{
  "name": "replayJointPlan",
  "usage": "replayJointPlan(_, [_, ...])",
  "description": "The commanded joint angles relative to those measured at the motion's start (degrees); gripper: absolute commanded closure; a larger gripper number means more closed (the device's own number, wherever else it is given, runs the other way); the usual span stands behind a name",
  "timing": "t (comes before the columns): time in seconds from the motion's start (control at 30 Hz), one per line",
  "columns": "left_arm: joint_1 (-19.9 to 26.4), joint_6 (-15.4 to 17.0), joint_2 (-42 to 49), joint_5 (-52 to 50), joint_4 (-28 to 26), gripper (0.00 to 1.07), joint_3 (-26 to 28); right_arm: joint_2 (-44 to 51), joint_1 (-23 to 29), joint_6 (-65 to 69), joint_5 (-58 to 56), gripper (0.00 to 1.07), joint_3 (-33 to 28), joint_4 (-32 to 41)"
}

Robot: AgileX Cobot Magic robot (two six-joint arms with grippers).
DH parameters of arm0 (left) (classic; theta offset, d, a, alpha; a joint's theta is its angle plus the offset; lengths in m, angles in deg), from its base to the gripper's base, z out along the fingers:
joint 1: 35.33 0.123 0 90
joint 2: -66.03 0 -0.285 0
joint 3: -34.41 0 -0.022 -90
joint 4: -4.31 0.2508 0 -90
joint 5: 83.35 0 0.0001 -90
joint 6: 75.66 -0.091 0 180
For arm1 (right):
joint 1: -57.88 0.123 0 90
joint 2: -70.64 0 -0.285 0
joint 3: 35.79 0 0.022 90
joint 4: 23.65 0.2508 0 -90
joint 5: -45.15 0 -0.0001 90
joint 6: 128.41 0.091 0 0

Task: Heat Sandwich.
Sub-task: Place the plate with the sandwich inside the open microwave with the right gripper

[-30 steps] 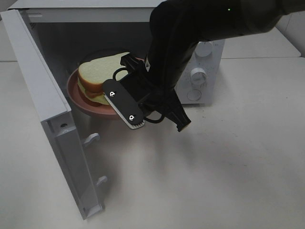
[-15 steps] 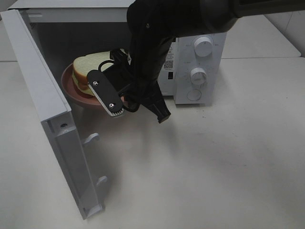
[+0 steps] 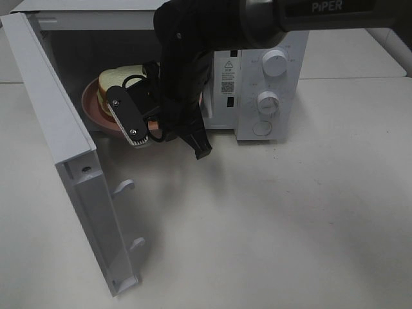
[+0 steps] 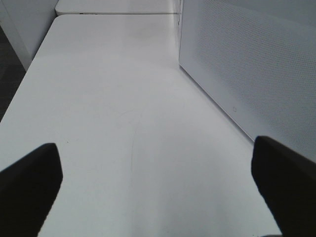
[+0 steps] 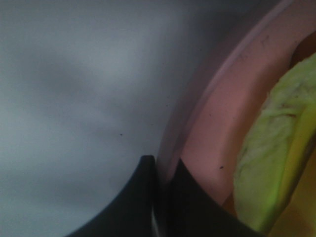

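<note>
1. Sandwich (image 3: 121,76) position, recorded first: it lay on a round pink plate (image 3: 90,108) in the open mouth of the microwave (image 3: 254,38), white bread uppermost. The arm in front hid much of it.
2. Nearest to us in the high view lay the pale table (image 3: 290,232).
3. The microwave door (image 3: 71,148) stood swung wide on the left of that view, its edge turned toward us. Two hook latches (image 3: 122,187) projected from its inner face.
4. The left gripper (image 4: 158,192) hung over the table with its jaws spread wide and nothing between them. A white, finely dotted panel (image 4: 256,74) stood alongside; we could not tell which face of the oven it was.
5. The right gripper (image 5: 163,165) was at the near rim of the plate. In the right wrist view its two dark fingers (image 5: 140,197) were drawn together on the pink rim, pinching it. The pale green filling of the sandwich showed just inside that rim.
6. We could not tell whether the plate rested on the cavity floor.
7. Behind the gripper, the control panel (image 3: 283,84) carried two round knobs (image 3: 275,63), one above the other, and a round button (image 3: 262,127) beneath them.
8. Farthest back, the black right arm (image 3: 257,16) crossed the top of the oven from the right.
</note>
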Motion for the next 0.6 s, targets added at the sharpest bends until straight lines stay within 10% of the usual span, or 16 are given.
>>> replayJointPlan(0.03, [-0.11, 0.23, 1.55, -0.92, 0.11, 0.03, -0.17, -1.03, -0.40, 1.89, 0.92, 1.05, 2.81, -1.15])
replayJointPlan(0.6, [-0.11, 0.23, 1.55, -0.92, 0.11, 0.03, -0.17, -9.11, -2.01, 6.36, -0.46, 1.05, 14.38, -1.72])
